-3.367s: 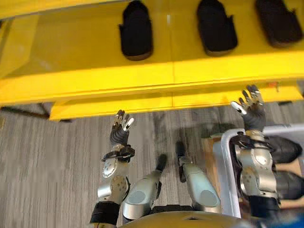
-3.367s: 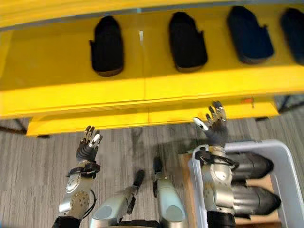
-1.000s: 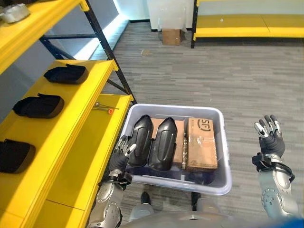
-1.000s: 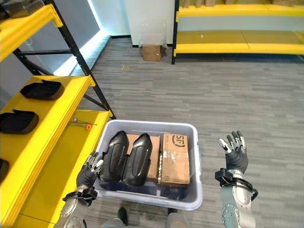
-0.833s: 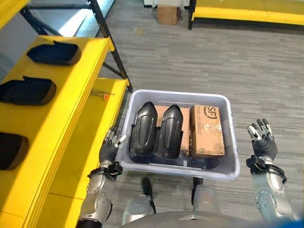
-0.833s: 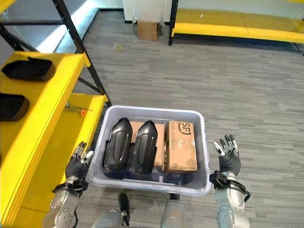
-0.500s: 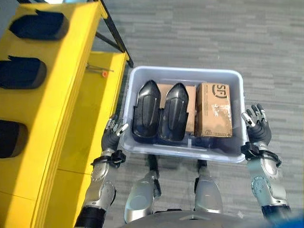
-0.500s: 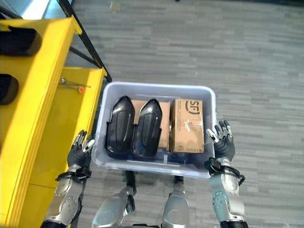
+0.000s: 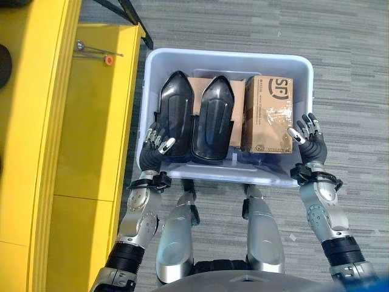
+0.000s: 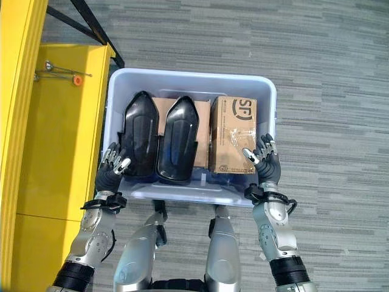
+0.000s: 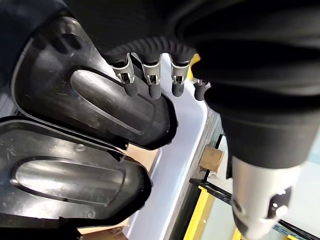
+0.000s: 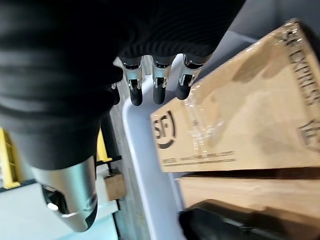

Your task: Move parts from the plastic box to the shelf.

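Parts (image 9: 174,115) lie lengthwise in the plastic box (image 9: 228,59), just beyond the nearer left robot hand (image 9: 155,146), fingers apart.

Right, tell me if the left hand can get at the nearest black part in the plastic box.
Probably yes: the left hand is open at the plastic box rim beside that black part, nothing lying over it.

Both eye views look steeply down from the robot's head and share the plastic box (image 9: 228,58) raised above the floor. Each wrist view looks along its own fingers (image 11: 151,85) from very close, into that box.
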Tool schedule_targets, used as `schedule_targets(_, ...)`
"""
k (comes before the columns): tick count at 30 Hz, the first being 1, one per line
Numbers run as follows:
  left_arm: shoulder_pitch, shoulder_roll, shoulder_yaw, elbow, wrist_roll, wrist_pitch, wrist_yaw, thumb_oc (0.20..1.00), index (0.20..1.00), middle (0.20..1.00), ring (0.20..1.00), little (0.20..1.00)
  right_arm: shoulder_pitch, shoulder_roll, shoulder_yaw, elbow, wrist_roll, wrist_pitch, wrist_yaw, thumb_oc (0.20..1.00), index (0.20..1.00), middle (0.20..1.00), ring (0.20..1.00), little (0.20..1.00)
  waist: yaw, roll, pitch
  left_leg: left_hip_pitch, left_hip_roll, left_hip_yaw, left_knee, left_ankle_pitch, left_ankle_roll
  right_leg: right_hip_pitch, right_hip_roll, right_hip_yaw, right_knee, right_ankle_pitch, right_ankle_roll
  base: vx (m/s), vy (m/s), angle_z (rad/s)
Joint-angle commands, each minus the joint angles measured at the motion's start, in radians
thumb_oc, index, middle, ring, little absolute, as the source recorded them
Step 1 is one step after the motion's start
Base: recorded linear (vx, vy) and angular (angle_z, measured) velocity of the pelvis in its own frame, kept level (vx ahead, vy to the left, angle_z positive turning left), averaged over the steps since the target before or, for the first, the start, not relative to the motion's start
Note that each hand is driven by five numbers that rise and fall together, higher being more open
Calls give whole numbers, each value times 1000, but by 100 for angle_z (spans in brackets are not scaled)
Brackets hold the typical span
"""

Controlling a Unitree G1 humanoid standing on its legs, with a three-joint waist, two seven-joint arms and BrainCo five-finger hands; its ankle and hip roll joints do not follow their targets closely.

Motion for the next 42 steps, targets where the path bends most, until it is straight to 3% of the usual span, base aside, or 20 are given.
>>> schedule_targets(1,13,30,27,-40,22,-43,22,1000,1000,1000,1000,1000,-33,26,10,-25,-34,-37,-16,1000,1000,1000,1000,1000,2,-57,-13,-80,130,-100,121,-76,-84,37,-72,6,-34,45,20,0,0,0)
schedule_targets(17,-24,26,-18,-24,27,-44,33,1000,1000,1000,1000,1000,-143,36,130,121,-115,6,-19,1000,1000,1000,1000,1000,8,-36,-13,-107,122,-115,136,-90,-84,23,-82,-13,-25,36,12,10,4,4)
schedule_targets(28,-76,4,-55,-5,21,-51,51,1000,1000,1000,1000,1000,-308,107,302,265,-97,27,24,1000,1000,1000,1000,1000,39,-12,-13,-115,110,-123,129,-88,-82,27,-93,-28,-29,34,7,5,8,2)
schedule_targets(42,-109,2,-107,-9,-13,-50,47,1000,1000,1000,1000,1000,-503,162,284,543,49,27,-11,1000,1000,1000,1000,1000,84,21,-13,-146,101,-137,140,-89,-79,14,-101,-39,-28,34,4,5,9,5)
